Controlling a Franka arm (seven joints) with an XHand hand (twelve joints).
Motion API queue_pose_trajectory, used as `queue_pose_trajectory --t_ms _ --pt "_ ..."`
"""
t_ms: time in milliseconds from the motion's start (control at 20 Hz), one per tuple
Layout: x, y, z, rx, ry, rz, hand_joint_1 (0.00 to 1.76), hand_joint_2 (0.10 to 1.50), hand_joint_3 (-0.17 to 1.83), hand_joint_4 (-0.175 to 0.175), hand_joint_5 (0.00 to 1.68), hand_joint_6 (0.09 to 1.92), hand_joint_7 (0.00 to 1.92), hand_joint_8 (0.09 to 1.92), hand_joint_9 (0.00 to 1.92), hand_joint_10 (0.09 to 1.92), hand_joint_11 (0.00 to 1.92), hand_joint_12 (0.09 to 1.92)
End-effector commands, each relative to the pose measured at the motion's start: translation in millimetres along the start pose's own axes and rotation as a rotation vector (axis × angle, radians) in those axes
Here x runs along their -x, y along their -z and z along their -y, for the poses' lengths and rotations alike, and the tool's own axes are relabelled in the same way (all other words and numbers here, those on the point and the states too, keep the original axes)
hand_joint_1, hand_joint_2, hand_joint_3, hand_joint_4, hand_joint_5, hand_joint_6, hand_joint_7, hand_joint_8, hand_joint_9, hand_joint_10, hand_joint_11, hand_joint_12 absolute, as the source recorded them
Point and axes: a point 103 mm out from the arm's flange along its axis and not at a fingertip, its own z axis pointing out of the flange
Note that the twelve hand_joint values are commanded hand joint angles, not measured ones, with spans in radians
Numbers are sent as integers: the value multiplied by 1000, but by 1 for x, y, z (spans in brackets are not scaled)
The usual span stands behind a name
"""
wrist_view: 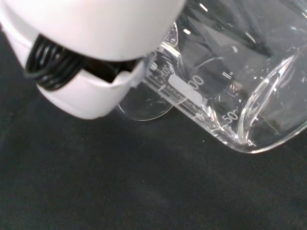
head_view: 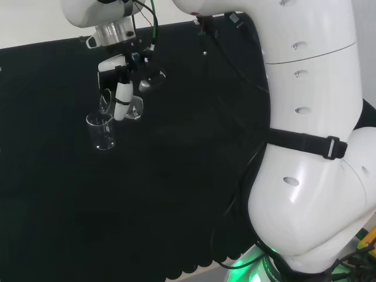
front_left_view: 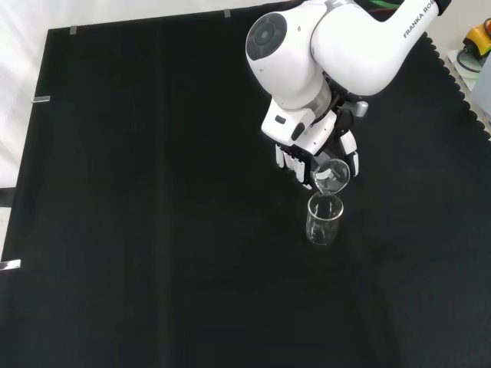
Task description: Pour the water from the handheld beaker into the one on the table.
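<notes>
The hand [front_left_view: 311, 149] is shut on a clear glass beaker [front_left_view: 331, 175], fingers and thumb curled round its wall. The held beaker [head_view: 134, 108] is tipped far over, its mouth low and just above a second clear beaker [front_left_view: 324, 221]. That second beaker [head_view: 101, 133] stands upright on the black cloth, directly under the hand [head_view: 121, 94]. Up close in the wrist view, the held beaker [wrist_view: 225, 81] lies almost on its side with printed marks on its wall, beside a white finger [wrist_view: 86, 91]. I cannot tell how much water is in either beaker.
Black cloth [front_left_view: 153, 230] covers the bench all round the standing beaker. The arm's big white links [head_view: 311, 147] rise at the right of the head view, with cables hanging by them. The cloth's edge and white surface [front_left_view: 19, 115] lie at the left of the front view.
</notes>
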Motion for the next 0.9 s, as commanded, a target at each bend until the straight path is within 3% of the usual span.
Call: queue_pose_trajectory --t_ms 50,900 --pt "-2 0 -1 -28 -11 21 1448 477 910 -175 1238 663 1460 513 1352 811 978 903" --pt "-3 4 1 -102 -41 85 1449 471 919 -175 1240 666 1461 517 1350 817 981 898"
